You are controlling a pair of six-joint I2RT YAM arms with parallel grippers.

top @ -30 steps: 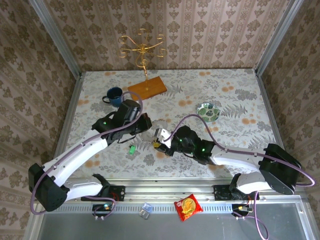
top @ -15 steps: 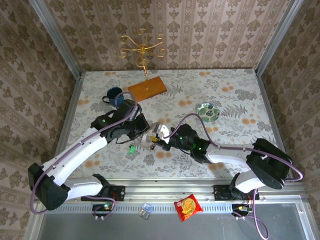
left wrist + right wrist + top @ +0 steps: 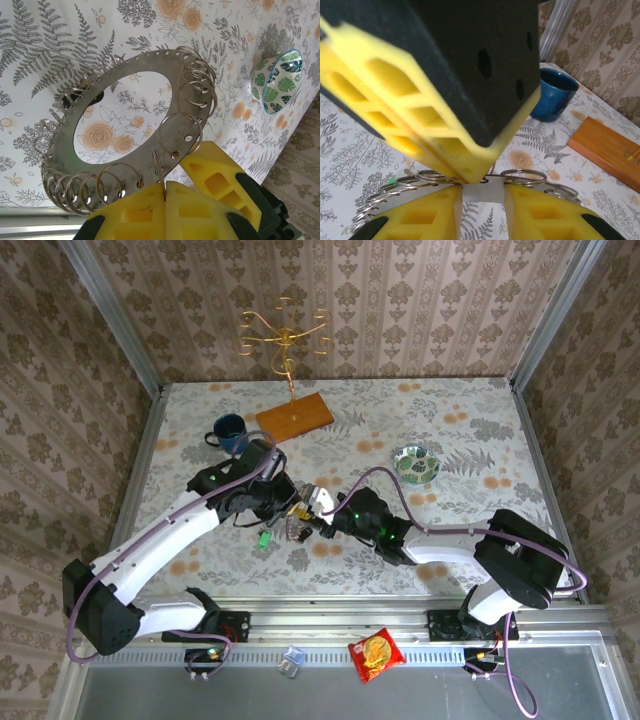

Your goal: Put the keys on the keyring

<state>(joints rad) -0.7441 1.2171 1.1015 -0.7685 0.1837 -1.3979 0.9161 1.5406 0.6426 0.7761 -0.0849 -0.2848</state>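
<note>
A flat grey ring plate (image 3: pixel 165 67) carries several thin silver wire loops through holes round its rim. My left gripper (image 3: pixel 165 184) is shut on one of these, a small keyring (image 3: pixel 158 162), pinched edge-on between its yellow fingertips. My right gripper (image 3: pixel 482 187) faces it with its fingers apart, and the plate's rim (image 3: pixel 482 194) crosses the gap. In the top view the two grippers, left (image 3: pixel 288 512) and right (image 3: pixel 313 516), meet over the plate. The green-headed key (image 3: pixel 263 538) lies on the table just to the left. The dark key lies on the table under the plate.
A blue mug (image 3: pixel 230 430) and a wooden base (image 3: pixel 295 417) with a gold stand (image 3: pixel 285 335) sit at the back left. A leaf-patterned bowl (image 3: pixel 415 462) is to the right. A red snack packet (image 3: pixel 375 653) lies on the front rail.
The right gripper has moved a little toward the back. The left gripper has come down toward it and shut on a keyring at the plate's rim.
</note>
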